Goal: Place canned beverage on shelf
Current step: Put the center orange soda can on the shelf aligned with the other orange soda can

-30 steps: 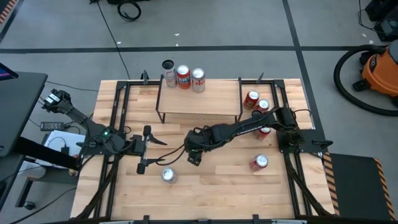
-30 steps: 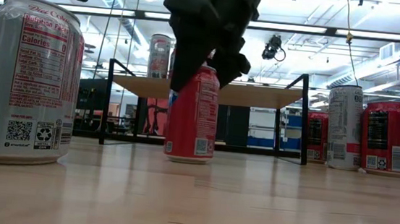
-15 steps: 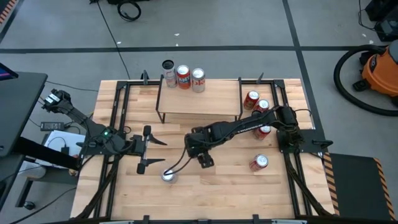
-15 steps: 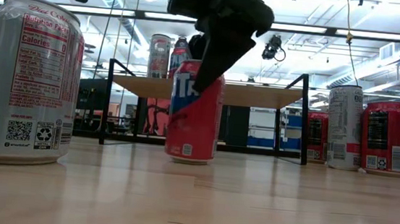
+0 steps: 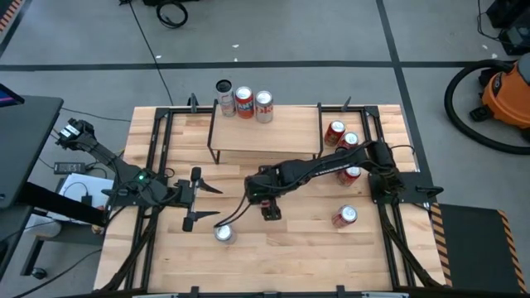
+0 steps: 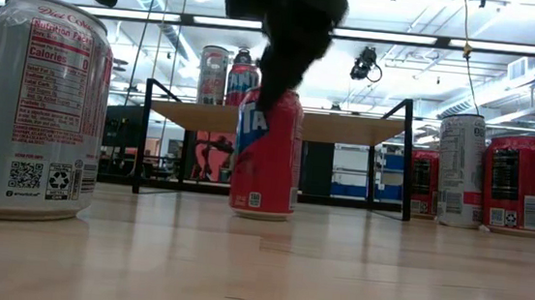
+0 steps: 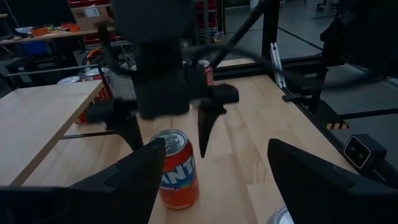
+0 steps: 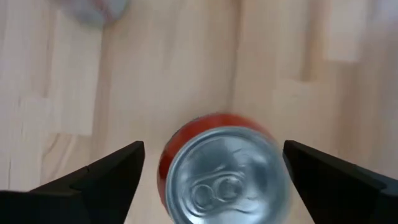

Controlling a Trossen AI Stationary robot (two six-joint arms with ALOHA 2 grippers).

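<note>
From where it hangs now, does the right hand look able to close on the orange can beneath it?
Probably yes. The right hand hangs open directly over the upright orange can, one finger on each side, with bare tabletop between it and the nearest can.

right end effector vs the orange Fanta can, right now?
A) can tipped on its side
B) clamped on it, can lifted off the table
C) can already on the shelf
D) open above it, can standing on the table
D: in the right wrist view the right end effector has its fingers spread wide, clear of both sides of the orange Fanta can, and the low view shows the can upright with its base on the table.
</note>
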